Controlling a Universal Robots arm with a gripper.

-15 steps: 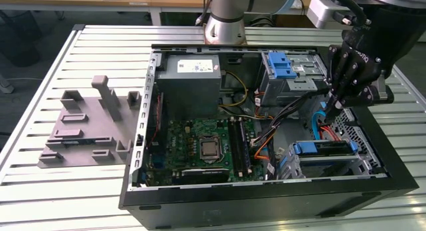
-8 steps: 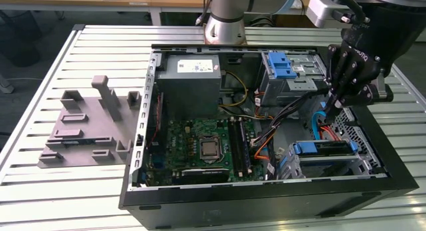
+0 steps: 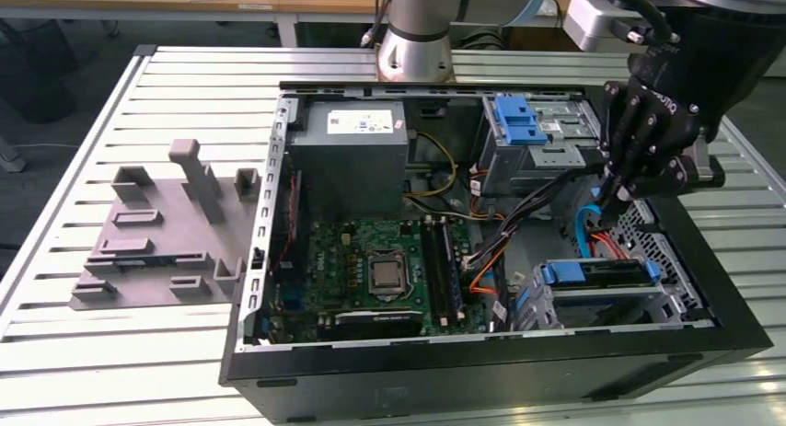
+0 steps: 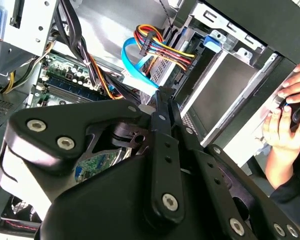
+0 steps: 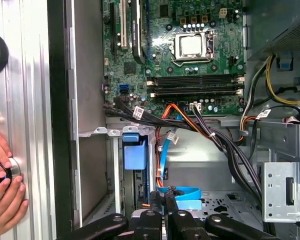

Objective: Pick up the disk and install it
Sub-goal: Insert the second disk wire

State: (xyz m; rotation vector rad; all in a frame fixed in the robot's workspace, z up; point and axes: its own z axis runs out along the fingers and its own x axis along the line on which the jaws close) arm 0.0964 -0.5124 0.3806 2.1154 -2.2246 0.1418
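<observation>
Holding my fingers (image 3: 610, 198) pinched together on the blue cable, I hover inside the computer case (image 3: 491, 362), above the disk (image 3: 602, 277) sitting in its slot.

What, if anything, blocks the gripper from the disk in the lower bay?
Probably reachable. The case side is open, and in the exterior view the gripper hangs inside the case close to the disk. The blue cable loops between them and could snag.
</observation>
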